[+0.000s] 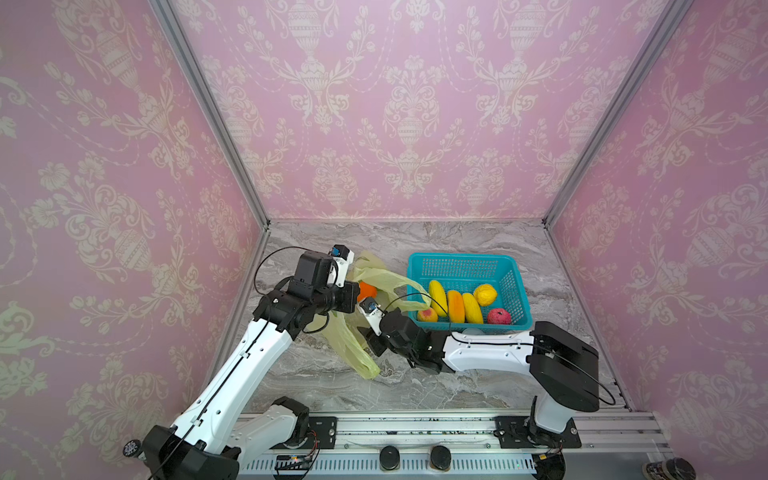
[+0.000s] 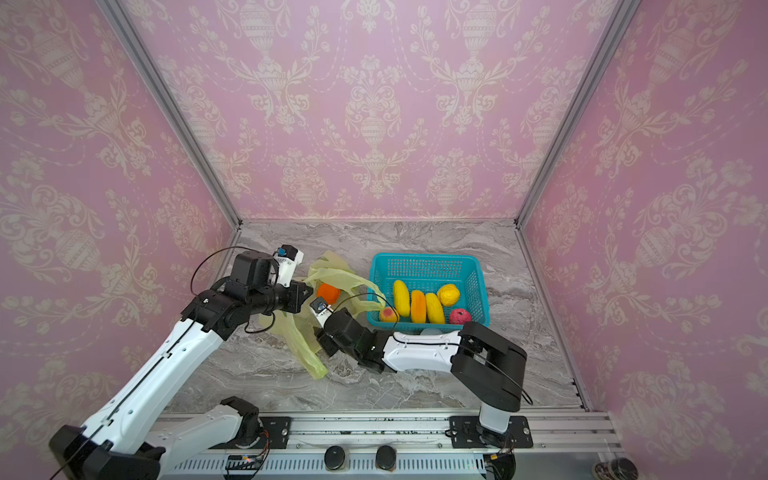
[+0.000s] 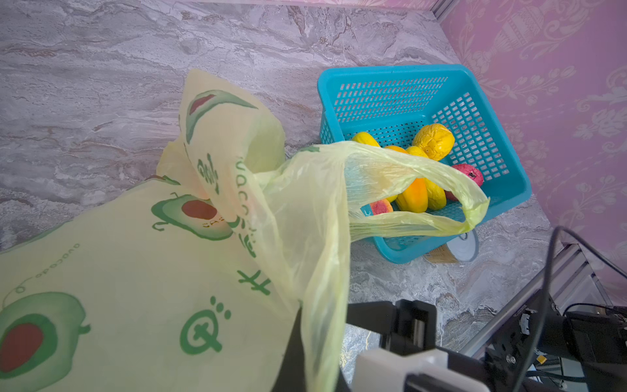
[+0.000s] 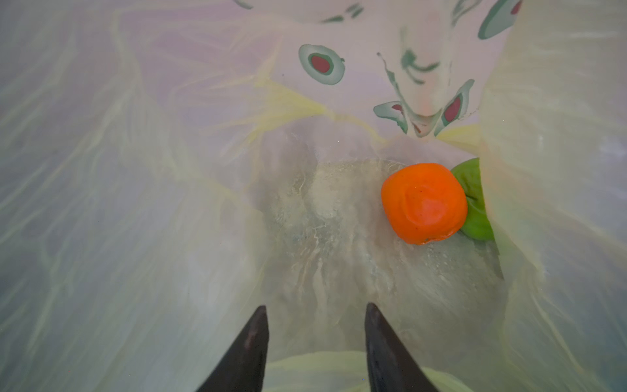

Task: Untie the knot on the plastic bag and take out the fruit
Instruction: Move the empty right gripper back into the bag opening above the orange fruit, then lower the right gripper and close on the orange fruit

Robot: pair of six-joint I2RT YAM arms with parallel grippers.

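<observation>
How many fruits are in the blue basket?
6: three long yellow-orange ones side by side, a round yellow one beside them, a pink-red one and a peach-coloured one nearest the arms. The bag handle may hide more.

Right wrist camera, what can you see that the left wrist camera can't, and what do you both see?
Only the right wrist view: the inside of the plastic bag, where the orange and a green fruit lie, and the right gripper, open and empty. Only the left wrist view: the teal basket holding fruit, a white-lidded jar beside it, and the bag's avocado pictures from outside. Both: the plastic bag and the marble table.
</observation>
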